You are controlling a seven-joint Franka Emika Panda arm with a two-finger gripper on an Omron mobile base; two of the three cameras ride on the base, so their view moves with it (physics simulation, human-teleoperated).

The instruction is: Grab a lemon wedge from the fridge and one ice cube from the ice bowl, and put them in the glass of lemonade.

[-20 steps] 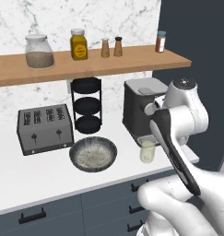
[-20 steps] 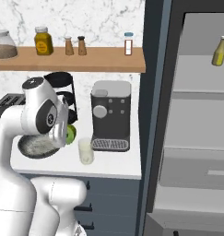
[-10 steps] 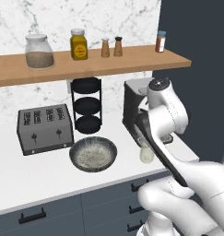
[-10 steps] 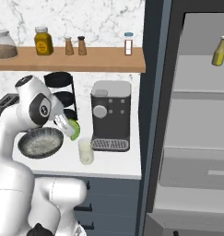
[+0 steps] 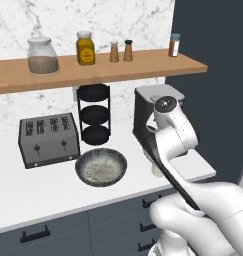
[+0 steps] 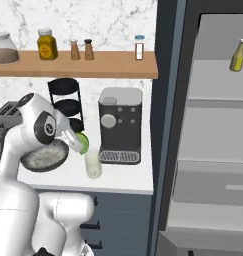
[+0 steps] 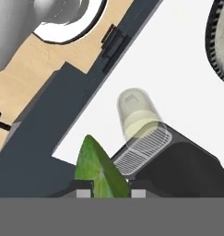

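Note:
My gripper (image 7: 107, 193) is shut on the lemon wedge (image 7: 99, 170), a small green-yellow slice that stands up between the fingertips. In the right base view the gripper (image 6: 74, 142) holds the lemon wedge (image 6: 82, 143) just above and left of the glass of lemonade (image 6: 93, 163). The glass (image 7: 138, 117) stands on the white counter in front of the coffee machine; in the left base view my arm hides most of the glass (image 5: 156, 171). The ice bowl (image 5: 82, 161) sits left of the glass, and its rim (image 6: 29, 163) and edge (image 7: 218, 41) also show. The fridge (image 6: 213, 150) stands open at the right.
A coffee machine (image 6: 120, 125) stands right behind the glass. A black three-tier rack (image 5: 94, 115) and a toaster (image 5: 48, 140) stand at the back left. Jars line the wooden shelf (image 5: 143, 62) overhead. A yellow bottle (image 6: 237, 55) stands on a fridge shelf.
My arm has swung left over the counter and the hand has turned, still gripping the wedge, which stays close above the glass. The glass and the bowl have not moved.

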